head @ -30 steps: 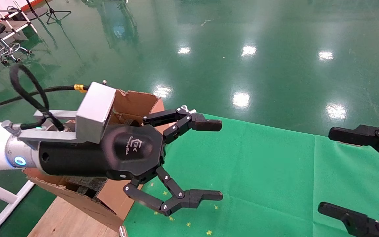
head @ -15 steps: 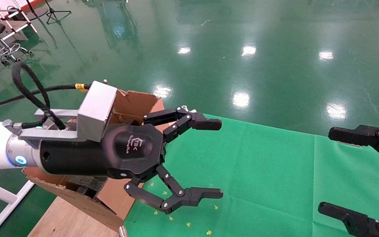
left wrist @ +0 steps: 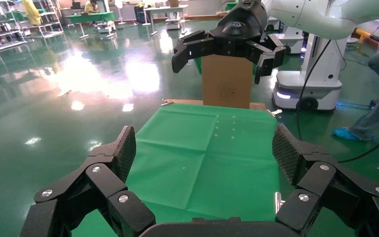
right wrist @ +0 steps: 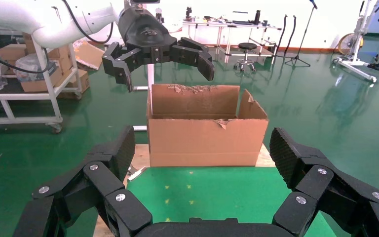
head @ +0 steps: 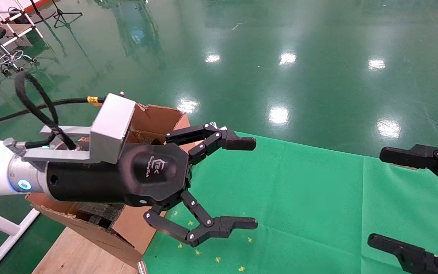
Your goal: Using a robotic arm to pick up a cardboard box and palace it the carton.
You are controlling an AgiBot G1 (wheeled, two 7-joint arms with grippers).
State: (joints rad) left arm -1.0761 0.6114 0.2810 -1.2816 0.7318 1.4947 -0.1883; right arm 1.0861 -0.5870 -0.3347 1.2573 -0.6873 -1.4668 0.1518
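Left gripper [head: 251, 184] spread wide, empty, hung beside my carton [head: 154, 118] over green cloth [head: 299, 198]; right gripper [head: 384, 198] also released, at cloth's right edge. I could see cardboard box.

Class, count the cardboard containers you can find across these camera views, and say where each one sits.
2. One carton with torn rims stands beside the green cloth, under the left gripper. Another box stands at the cloth's opposite end, under the right gripper. Others may be hidden.

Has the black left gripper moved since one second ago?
No. The black left gripper stays open beside the large brown carton.
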